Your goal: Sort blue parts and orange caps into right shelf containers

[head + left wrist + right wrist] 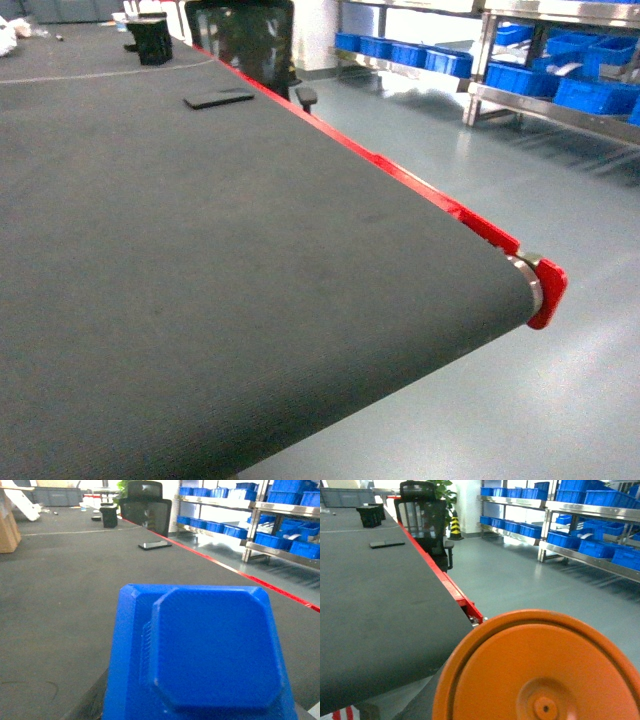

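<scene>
A blue part (210,650), a chunky moulded block with an octagonal raised face, fills the lower half of the left wrist view and hides the left gripper's fingers; it hangs above the dark belt (65,595). An orange cap (545,670), round with a small centre hub, fills the bottom of the right wrist view and hides the right gripper's fingers; it hangs beyond the belt's end, over the floor. Blue containers (590,95) stand on steel shelves at the right, across the aisle. Neither gripper shows in the head view.
The belt has a red side rail (400,175) and ends at a roller (530,280). On it lie a flat black slab (218,98) and a black box (150,40) far back. A black office chair (245,45) stands beside the rail. A striped cone (454,525) stands in the aisle.
</scene>
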`<state>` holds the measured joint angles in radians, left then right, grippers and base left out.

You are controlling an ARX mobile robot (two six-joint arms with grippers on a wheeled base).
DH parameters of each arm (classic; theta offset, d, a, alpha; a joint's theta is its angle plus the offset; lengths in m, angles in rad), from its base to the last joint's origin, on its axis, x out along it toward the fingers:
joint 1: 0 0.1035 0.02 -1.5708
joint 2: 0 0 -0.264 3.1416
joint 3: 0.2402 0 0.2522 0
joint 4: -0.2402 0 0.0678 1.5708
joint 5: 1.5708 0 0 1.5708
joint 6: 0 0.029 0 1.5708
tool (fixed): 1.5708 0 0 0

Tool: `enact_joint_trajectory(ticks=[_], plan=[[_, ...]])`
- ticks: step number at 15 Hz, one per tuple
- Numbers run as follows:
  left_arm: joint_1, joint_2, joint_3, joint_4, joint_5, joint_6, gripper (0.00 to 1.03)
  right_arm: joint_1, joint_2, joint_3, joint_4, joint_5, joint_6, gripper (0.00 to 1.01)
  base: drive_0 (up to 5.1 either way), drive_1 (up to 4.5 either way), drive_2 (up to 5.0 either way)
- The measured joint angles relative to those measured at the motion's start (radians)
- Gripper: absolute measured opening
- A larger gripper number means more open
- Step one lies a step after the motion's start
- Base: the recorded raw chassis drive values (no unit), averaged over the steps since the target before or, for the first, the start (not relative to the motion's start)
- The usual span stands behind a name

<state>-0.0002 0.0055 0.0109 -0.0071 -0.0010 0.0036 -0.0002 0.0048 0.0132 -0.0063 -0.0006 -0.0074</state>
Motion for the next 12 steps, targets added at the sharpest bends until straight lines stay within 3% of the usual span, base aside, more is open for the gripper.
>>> enact_joint_trajectory(ticks=[12], plan=[[0.0,0.0,0.0,0.0,0.0,0.0,0.42,0.0,0.0,0.0,0.0,0.0,0.0,0.43,-1.6,-1.65,-1.6]])
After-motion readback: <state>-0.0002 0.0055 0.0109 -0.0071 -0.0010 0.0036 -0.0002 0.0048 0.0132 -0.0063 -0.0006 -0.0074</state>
